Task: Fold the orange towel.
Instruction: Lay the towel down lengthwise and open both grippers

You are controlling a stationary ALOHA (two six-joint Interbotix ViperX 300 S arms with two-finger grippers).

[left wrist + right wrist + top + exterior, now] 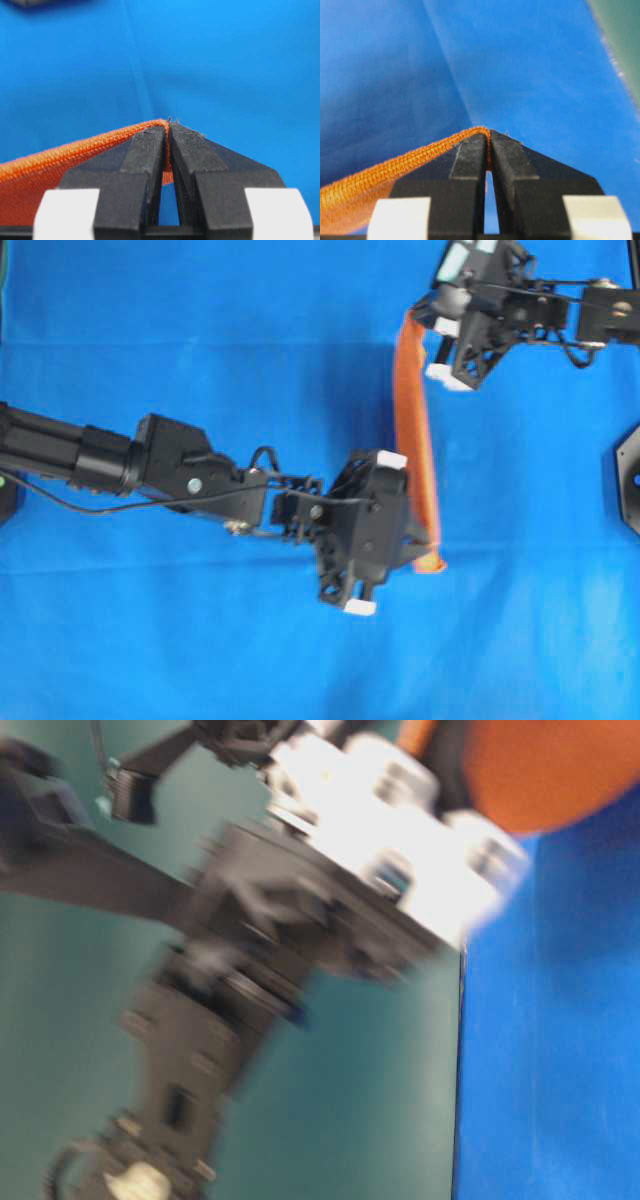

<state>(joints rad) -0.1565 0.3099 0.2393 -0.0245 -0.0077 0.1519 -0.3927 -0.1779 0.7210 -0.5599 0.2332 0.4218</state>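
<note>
**Orange towel held taut between two clenched grippers**

Orange terry cloth, the orange towel (414, 430), hung stretched edge-on between the two arms, well above the blue sheet (200, 330) that covered the table. From overhead it showed only as a narrow strip running from the right gripper (432, 338) at its upper end to the left gripper (425, 550) at its lower end, where a small corner poked out just past the jaws.

In the left wrist view the left gripper (168, 131) had its black fingers (145, 155) pressed together on the stitched hem of the towel (60, 160), and the cloth trailed away to the left of the jaws. The right wrist view showed the same thing: the right gripper (488, 137) pinched the hem between its closed fingers (512, 160), with the towel (375, 187) running off to the left and the blue sheet (520, 60) lying beyond the tips.

The table-level view was badly blurred. An arm filled most of it, with a patch of the orange towel (540, 770) at the top right and the blue sheet (550, 1070) below that.
</note>
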